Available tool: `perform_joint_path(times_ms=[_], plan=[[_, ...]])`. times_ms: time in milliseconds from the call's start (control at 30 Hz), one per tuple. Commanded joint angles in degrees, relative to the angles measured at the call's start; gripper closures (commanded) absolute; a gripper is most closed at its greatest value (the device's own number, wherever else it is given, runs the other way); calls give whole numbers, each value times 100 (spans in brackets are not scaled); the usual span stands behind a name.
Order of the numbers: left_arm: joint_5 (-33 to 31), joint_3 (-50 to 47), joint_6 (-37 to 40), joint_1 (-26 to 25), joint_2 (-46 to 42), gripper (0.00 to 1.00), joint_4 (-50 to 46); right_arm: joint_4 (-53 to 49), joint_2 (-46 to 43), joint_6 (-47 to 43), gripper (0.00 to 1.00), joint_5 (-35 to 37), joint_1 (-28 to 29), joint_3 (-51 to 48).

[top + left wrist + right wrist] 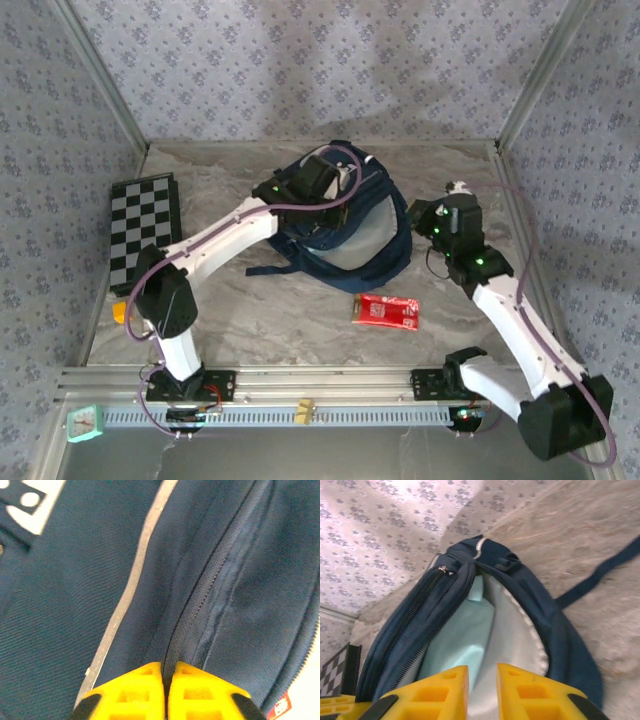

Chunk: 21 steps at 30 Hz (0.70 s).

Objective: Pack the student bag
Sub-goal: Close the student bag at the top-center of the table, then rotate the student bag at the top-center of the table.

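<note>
So the left tool (164, 672) is pinching the bag (60, 610) by the zipper (202, 602) at its tips, probably keeping the mouth open. The right tool (482, 680) is hovering half-open and empty, with the opening straight ahead.

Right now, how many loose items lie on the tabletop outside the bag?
3: the chessboard at the far left, a red packet in front of the student bag, and a small orange thing near the left front corner, partly hidden. More may lie under the bag.
</note>
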Motion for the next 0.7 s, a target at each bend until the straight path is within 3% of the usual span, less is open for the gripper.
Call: perform_joint_path(times_ms=[0,133,233,467,667], plan=[[326,-25,149,-272,-37,71,-229,-981,-107,-99,75,-246,-29,-169],[223,-786,-87,-132,-711,50,175,-1210,-68,43,70,-673,88,-226],[307,-1418,-507,366,-1135,43,351,-1373,120,154,64,-862,337,-64],[900,-2610,-1445,1671,-1268,42,1182,-1644,758,557,55,-600,1313,516],[1176,-2961,-2153,2477,-867,46,1843,-1048,1161,1104,48,-567,1712,593]])
